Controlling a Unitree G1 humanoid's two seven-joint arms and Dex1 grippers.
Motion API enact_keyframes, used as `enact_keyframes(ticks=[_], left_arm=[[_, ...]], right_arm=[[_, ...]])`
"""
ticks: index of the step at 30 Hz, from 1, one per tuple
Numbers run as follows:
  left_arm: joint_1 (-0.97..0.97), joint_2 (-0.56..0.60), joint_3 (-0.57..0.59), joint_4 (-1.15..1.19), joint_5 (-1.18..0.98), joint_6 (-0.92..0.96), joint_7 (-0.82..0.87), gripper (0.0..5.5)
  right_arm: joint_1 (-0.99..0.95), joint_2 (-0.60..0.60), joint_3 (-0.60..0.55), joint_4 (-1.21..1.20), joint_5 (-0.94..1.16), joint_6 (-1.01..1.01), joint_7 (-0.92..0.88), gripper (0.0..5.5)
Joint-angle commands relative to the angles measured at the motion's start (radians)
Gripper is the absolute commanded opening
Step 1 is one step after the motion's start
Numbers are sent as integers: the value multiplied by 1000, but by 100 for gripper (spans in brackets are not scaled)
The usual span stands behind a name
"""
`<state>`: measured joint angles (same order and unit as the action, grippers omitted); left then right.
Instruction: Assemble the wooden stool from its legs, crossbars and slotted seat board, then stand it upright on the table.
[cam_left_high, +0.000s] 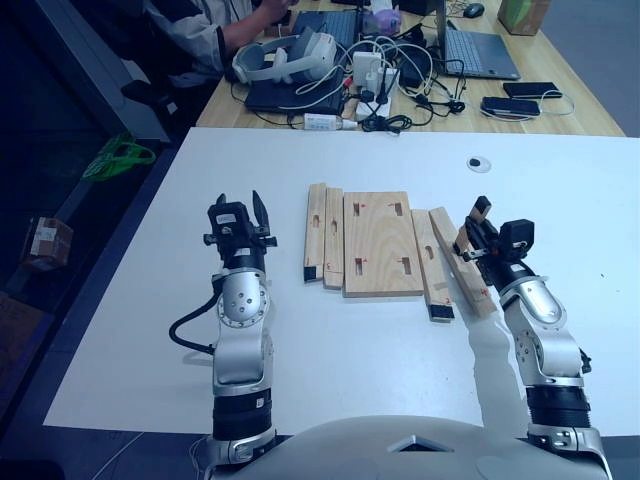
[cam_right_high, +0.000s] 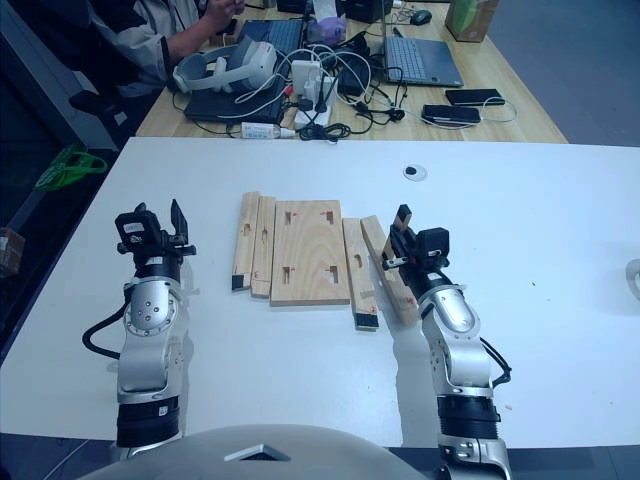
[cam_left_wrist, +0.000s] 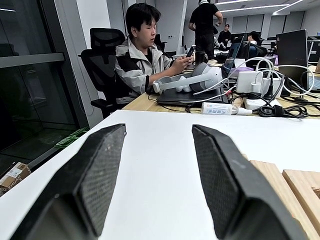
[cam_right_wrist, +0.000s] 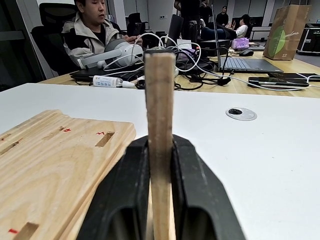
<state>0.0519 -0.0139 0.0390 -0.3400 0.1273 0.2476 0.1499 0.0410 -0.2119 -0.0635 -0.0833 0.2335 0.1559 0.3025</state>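
Note:
The slotted seat board (cam_left_high: 382, 243) lies flat in the middle of the white table (cam_left_high: 330, 370). Two wooden pieces (cam_left_high: 324, 243) lie side by side against its left edge, and another piece (cam_left_high: 431, 266) lies along its right edge. My right gripper (cam_left_high: 478, 228) is shut on a further wooden piece (cam_right_wrist: 159, 100), held on edge just right of the board (cam_right_wrist: 55, 155), between the black fingers (cam_right_wrist: 125, 190). My left gripper (cam_left_high: 238, 204) stands open and empty to the left of the parts, well above the table, its pads (cam_left_wrist: 95, 175) partly apart.
A round cable grommet (cam_left_high: 480, 161) sits in the table behind the right gripper. Beyond the far edge stands a wooden desk (cam_left_high: 560, 110) with laptops, cables and a headset (cam_left_high: 285, 57). A person sits there. Bare table lies left and right of the parts.

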Motion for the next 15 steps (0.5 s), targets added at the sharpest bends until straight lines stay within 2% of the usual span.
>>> enact_keyframes(ticks=[1,15], left_arm=[[-7,4,-1,0,10,-2,2,246],[2,-8,-8,1,12,-7,14,246]], right_arm=[[27,-2,10,15,-6,23,10,57],[17,-17,0,-56,24,-1,68,57]])
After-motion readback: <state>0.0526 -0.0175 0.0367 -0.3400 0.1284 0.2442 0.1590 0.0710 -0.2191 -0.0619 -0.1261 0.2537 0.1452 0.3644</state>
